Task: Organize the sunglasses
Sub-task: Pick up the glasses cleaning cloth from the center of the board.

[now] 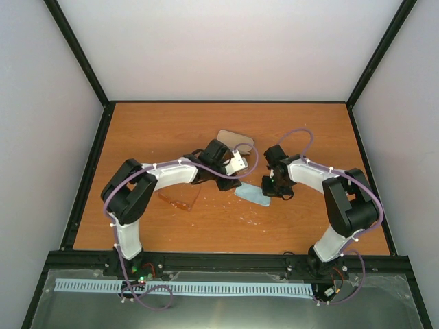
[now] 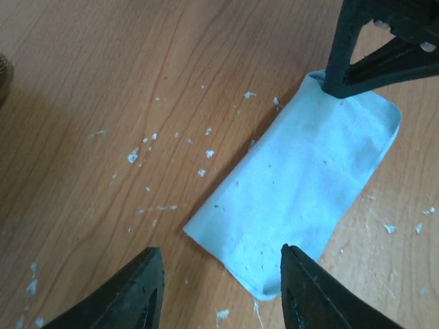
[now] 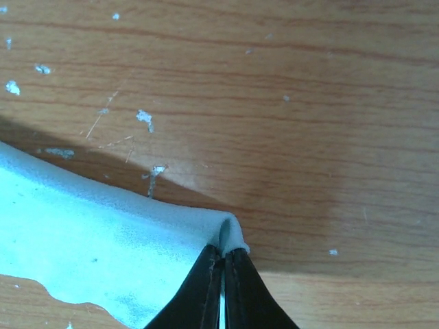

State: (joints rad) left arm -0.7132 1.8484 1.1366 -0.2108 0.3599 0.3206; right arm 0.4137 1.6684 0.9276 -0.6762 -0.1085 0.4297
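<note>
Grey walls box in a wooden tabletop (image 1: 288,229). The sunglasses (image 1: 180,200) lie left of centre, faint and hard to make out, apart from the light-blue cloth (image 1: 251,194).

Left wrist view: the left gripper (image 2: 219,252) has its jaws spread astride the cloth's near corner, and closing could bunch it.

Right wrist view: the right gripper (image 3: 223,257), jaws pressed together, pinches one thin corner that may slip. The rest of the cloth is cut off.

The bench (image 2: 103,82) has an orange-brown wood grain, smooth with a faint sheen, scuffed and flecked with white specks. The light-blue cloth (image 2: 302,185) looks soft and matt, a fine-woven fabric with tiny dark dots, puckered at one edge. The fingers of the left tool (image 2: 219,252) and the right tool (image 3: 221,257) are black, matt, hard plastic. The sunglasses (image 1: 180,201) have a thin, translucent orange-brown frame, seemingly plastic.
</note>
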